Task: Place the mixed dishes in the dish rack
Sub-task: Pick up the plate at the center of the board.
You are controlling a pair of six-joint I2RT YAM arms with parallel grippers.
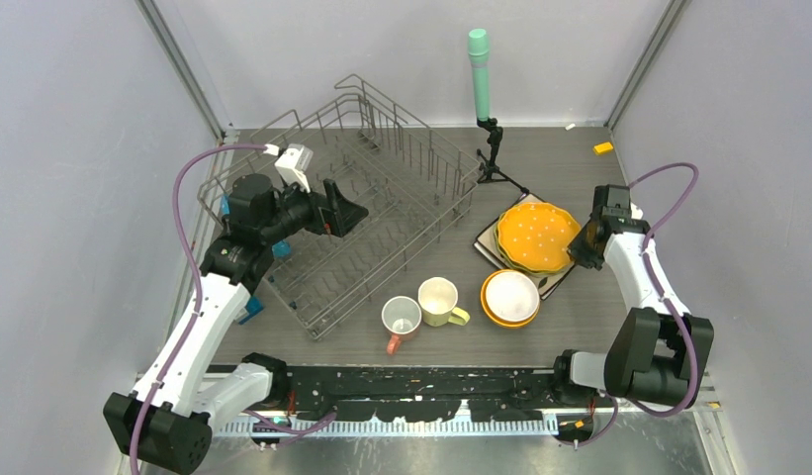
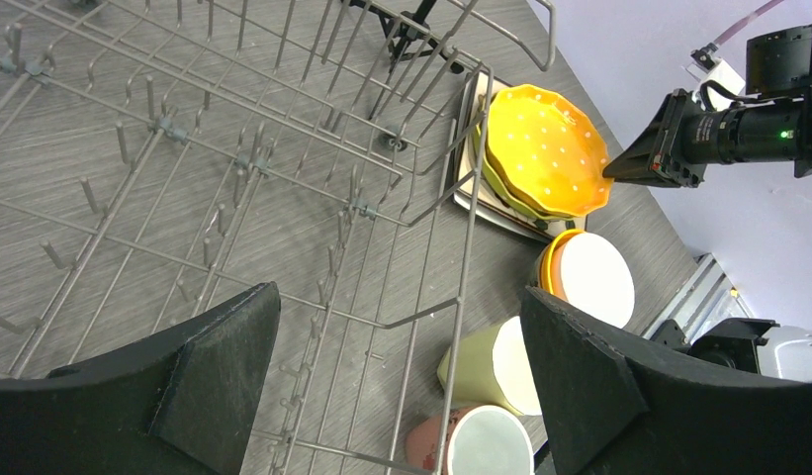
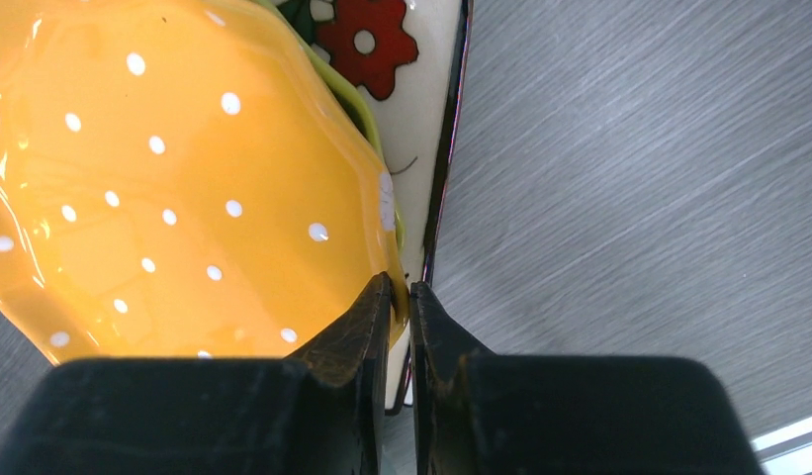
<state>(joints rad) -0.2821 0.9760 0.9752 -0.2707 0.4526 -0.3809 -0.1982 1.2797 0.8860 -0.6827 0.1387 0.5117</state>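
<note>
The table (image 1: 570, 158) is grey and wood-grained. The rack (image 1: 402, 262) sits on its left half, set at an angle, and holds no dishes. All the dishes are on the table to the right of it.

My left arm reaches over the rack's left side. My left pincer (image 2: 400, 297) hangs above the rack floor with its fingers spread wide and nothing between them.

My right arm bends in from the right edge toward the plate stack, which is near the rack's right corner. At the bottom is the square plate (image 3: 411, 119), white with a red flower. On it is the green plate (image 3: 367, 109), only a sliver showing, and on top is the orange plate (image 3: 164, 178) with white dots. My right pincer (image 3: 402, 292) is clamped on the orange plate's right rim, one finger on the inner face and the other outside the edge. From the wrist view I cannot tell whether the plate is lifted off the green one.

Just in front of the stack, the white bowl (image 1: 510, 295) nests inside the orange bowl (image 1: 489, 309). To their left the yellow mug (image 1: 438, 297) and the pink mug (image 1: 402, 317) stand upright, side by side, close to the rack's near edge.

Beyond the rack's far right corner, the green cylinder (image 1: 478, 74) stands on its tripod. A blue box (image 1: 251, 309) lies by the rack's left side, and a small orange block (image 1: 603, 148) lies at the far right.
</note>
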